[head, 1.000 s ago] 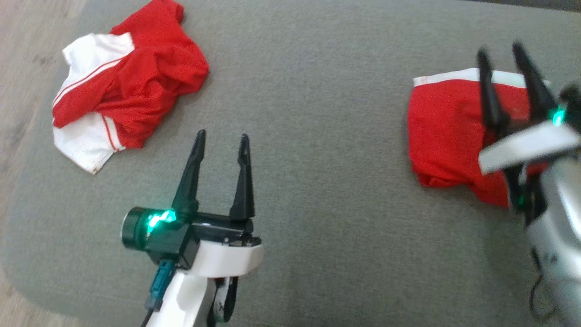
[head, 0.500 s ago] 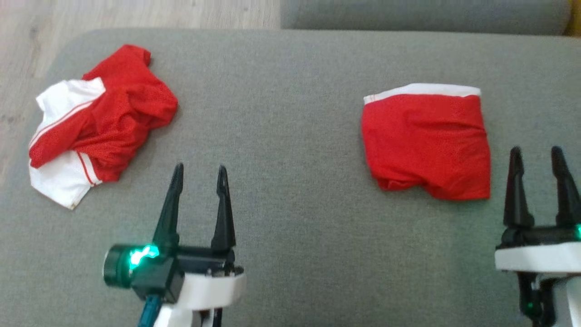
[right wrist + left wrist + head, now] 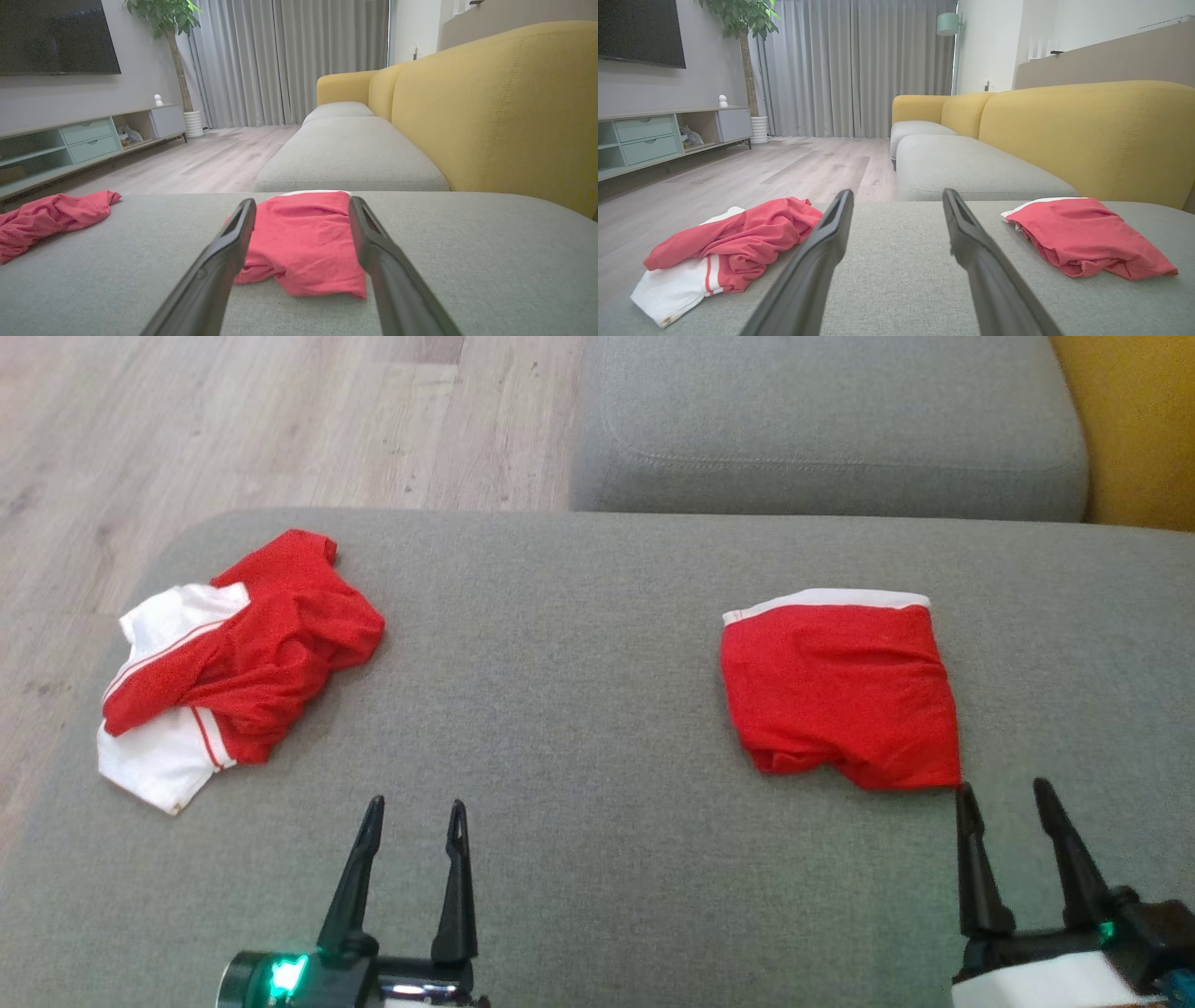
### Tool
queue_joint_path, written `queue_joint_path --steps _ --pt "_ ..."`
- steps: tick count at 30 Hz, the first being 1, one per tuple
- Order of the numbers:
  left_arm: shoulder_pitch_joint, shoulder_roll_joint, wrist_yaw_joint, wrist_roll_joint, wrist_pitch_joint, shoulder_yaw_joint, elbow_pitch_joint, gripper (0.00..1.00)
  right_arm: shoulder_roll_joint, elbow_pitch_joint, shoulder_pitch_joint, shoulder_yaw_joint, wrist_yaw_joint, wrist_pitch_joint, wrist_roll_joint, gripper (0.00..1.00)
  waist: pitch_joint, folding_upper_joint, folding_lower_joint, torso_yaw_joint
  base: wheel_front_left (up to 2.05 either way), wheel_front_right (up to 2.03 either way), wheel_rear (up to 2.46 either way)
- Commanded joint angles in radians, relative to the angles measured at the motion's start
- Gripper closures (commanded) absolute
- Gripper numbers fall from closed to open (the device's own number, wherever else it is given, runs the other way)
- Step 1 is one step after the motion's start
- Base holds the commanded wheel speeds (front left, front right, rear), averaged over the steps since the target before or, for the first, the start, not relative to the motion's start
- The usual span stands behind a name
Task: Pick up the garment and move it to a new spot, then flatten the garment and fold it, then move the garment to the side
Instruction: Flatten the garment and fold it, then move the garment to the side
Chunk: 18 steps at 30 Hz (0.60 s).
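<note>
A folded red garment lies right of centre, just above the right gripper at lower right, its fingers spread and empty; the left gripper, bottom left, likewise empty.

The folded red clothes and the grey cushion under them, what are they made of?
The folded red garment looks like thin, soft knit fabric, matte: it sags and wrinkles at its near edge. The grey cushion looks like coarse woven upholstery cloth, probably over padding: speckled weave, rounded edges.
</note>
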Motion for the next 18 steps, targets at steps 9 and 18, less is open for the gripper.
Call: queue_joint_path --steps 9,18 --pt "-0.005 -0.002 -0.025 0.024 -0.005 0.051 0.010 0.00 0.008 0.018 0.011 0.021 0.007 -0.006 -0.024 0.00 -0.039 -0.0001 0.0003 -0.015 0.00 0.00 0.00" --pt "0.006 -0.002 -0.028 0.029 -0.005 0.053 0.031 0.00 0.014 0.043 0.025 0.023 0.007 -0.006 -0.021 0.00 -0.054 -0.0001 0.0003 -0.022 0.00 0.00 0.00"
